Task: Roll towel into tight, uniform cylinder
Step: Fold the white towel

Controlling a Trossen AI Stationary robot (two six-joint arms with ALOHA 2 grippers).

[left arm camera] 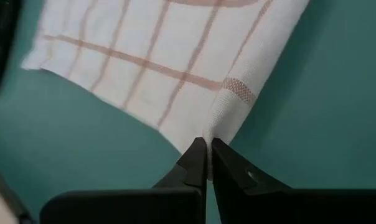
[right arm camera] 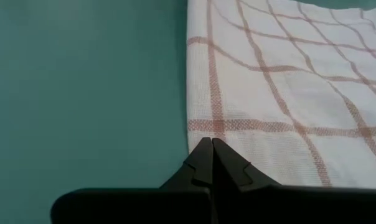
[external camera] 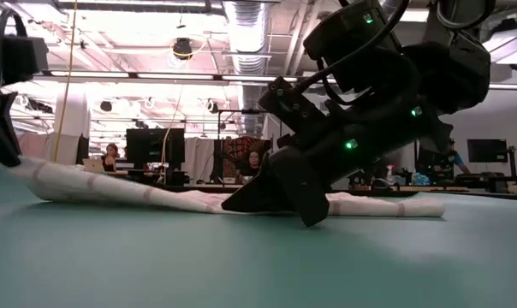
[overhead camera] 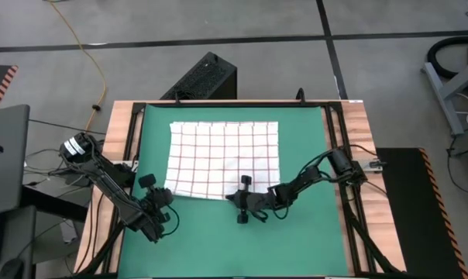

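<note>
On the green mat (overhead camera: 304, 139), my left pincer (left arm camera: 206, 163) pinches the towel's (overhead camera: 225, 159) near left corner; my right pincer (right arm camera: 211, 158) rests shut at its near edge.

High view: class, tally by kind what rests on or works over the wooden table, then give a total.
Checked towel: 1
Green mat: 1
Grippers: 2, left gripper pinching a near towel corner and right gripper resting shut at the near edge
Total: 4

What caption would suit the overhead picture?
Both grippers, left and right, shut at the near edge of the checked towel spread on the green mat.
</note>
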